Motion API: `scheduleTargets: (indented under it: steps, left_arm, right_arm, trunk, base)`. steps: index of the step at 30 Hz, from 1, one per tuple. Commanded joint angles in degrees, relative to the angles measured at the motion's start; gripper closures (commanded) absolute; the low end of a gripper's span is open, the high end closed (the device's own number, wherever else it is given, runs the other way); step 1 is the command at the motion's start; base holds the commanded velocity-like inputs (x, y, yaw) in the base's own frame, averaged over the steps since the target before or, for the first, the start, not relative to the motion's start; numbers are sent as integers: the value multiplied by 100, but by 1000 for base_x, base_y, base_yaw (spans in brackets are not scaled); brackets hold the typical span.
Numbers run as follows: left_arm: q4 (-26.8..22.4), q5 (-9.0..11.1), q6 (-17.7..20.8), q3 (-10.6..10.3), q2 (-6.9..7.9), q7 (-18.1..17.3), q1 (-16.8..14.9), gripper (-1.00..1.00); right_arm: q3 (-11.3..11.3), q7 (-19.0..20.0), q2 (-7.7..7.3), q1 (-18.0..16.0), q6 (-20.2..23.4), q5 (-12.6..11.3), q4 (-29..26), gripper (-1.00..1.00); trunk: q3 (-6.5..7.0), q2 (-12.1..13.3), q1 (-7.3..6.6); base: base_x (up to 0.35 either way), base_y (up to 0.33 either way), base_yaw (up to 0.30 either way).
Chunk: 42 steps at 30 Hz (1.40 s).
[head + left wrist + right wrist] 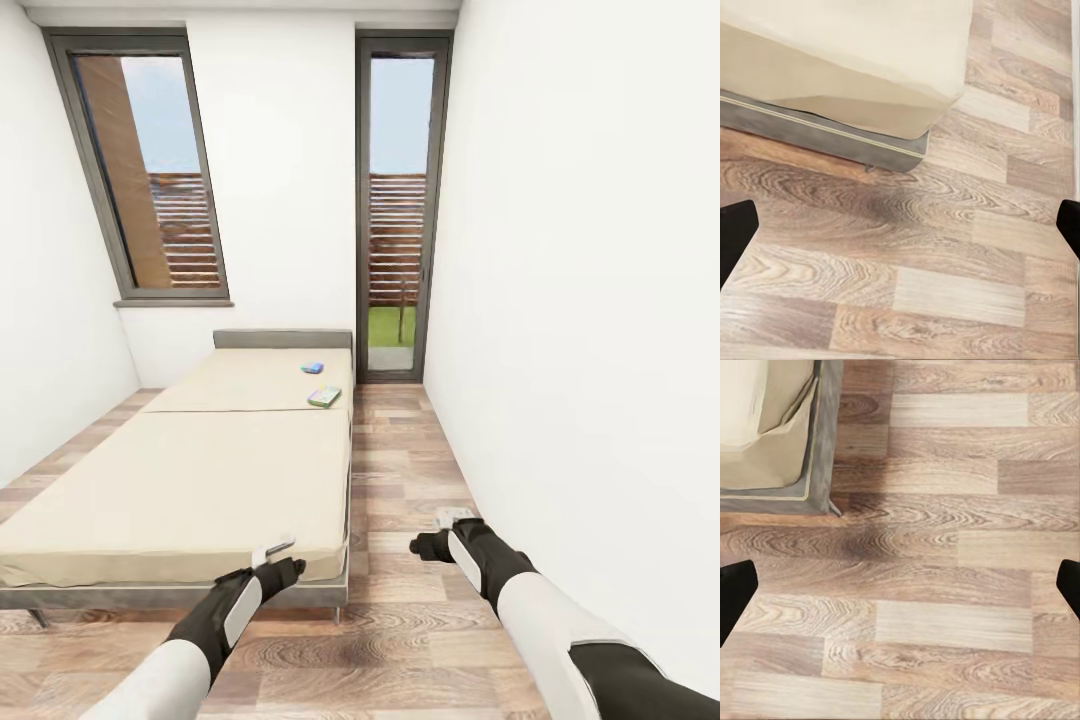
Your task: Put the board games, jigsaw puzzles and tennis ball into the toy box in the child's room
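From the head camera you look down a narrow white-walled room with the bed (190, 480) filling the left and centre of the frame, its beige mattress running back to a grey headboard (283, 339) under the far wall. Two of the board games lie on the far half of the mattress toward its right edge: a small blue box (313, 367) nearest the headboard, and a greenish-yellow box (324, 397) just in front of it, the two apart from each other and well away from both arms. A tilted window (150, 170) sits upper left and a tall glass door (400, 205) stands upper centre, with a strip of wood floor (400, 470) running between the bed's right side and the right wall. Your left gripper (280, 548) hangs at the lower left over the near corner of the mattress, and your right gripper (455, 517) hangs lower right over bare floor; you cannot tell jaw state here. In the left wrist view, the dark fingertips (735, 232) sit at opposite frame edges, spread wide with nothing between them, above floorboards, with the bed corner at the upper left. In the right wrist view, the fingertips (735, 589) are likewise spread wide and empty over planks, the bed's grey frame corner at the upper left.
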Motion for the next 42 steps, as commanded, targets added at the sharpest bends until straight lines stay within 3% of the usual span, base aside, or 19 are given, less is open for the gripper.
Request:
scheduleTargets:
  steps: [1, 2, 3, 5, 6, 7, 8, 9, 12, 14, 17, 18, 25, 42]
  left_arm:
    - [-25, 60, 41, 18, -5, 17, 4, -100]
    - [-429, 62, 174, 14, -24, 37, 192, -100]
    - [-429, 62, 174, 14, -24, 37, 192, -100]
    - [-1303, 80, 468, 9, -51, 66, 604, -100]
    - [-1303, 80, 468, 9, -51, 66, 604, -100]
    - [-1734, 107, 620, 7, -59, 78, 803, -100]
    - [-1734, 107, 620, 7, -59, 78, 803, -100]
    - [-2130, 152, 765, 7, -64, 87, 984, -100]
    - [-2468, 218, 897, 7, -64, 95, 1146, -100]
    - [-2956, 391, 1097, 7, -56, 108, 1385, -100]
    - [-3129, 485, 1168, 4, -53, 113, 1470, -100]
    - [-3466, 721, 1307, -13, -48, 134, 1637, -100]
    - [-3702, 907, 1428, -35, -47, 146, 1765, -100]
    - [-3847, 997, 1625, -41, -43, 151, 1838, -100]
  right_arm:
    - [-3, 11, 0, -1, 31, -3, -13, -100]
    - [-6, 17, 9, 2, 41, -4, -86, -100]
    - [-6, 17, 9, 2, 41, -4, -86, -100]
    - [-9, 31, 22, 5, 91, -7, -200, -100]
    - [-9, 31, 22, 5, 91, -7, -200, -100]
    - [-7, 40, 23, 9, 131, -6, -247, -100]
    - [-7, 40, 23, 9, 131, -6, -247, -100]
    - [-6, 56, 23, 13, 173, -6, -288, -100]
    - [-7, 88, 18, 23, 209, -5, -323, -100]
    - [-1, 243, 12, 64, 261, -3, -375, -100]
    - [2, 366, 8, 85, 279, 4, -396, -100]
    - [13, 823, -1, 133, 313, 34, -437, -100]
    - [26, 1320, -8, 193, 326, 63, -462, -100]
    - [60, 1516, 14, 228, 386, 166, -471, -100]
  trunk:
    - [-6, -3, 0]
    - [-6, -3, 0]
    - [-6, -3, 0]
    - [-6, -3, 0]
    - [-6, -3, 0]
    - [-6, -3, 0]
    - [-6, -3, 0]
    - [-6, -3, 0]
    - [-6, -3, 0]
    - [-6, -3, 0]
    - [-6, -3, 0]
    - [-6, -3, 0]
    - [-6, -3, 0]
    - [-6, -3, 0]
  base:
    - [0, 0, 0]
    - [0, 0, 0]
    - [0, 0, 0]
    - [0, 0, 0]
    - [0, 0, 0]
    - [0, 0, 0]
    - [0, 0, 0]
    - [0, 0, 0]
    - [0, 0, 0]
    - [0, 0, 0]
    - [0, 0, 0]
    - [0, 0, 0]
    - [0, 0, 0]
    - [0, 0, 0]
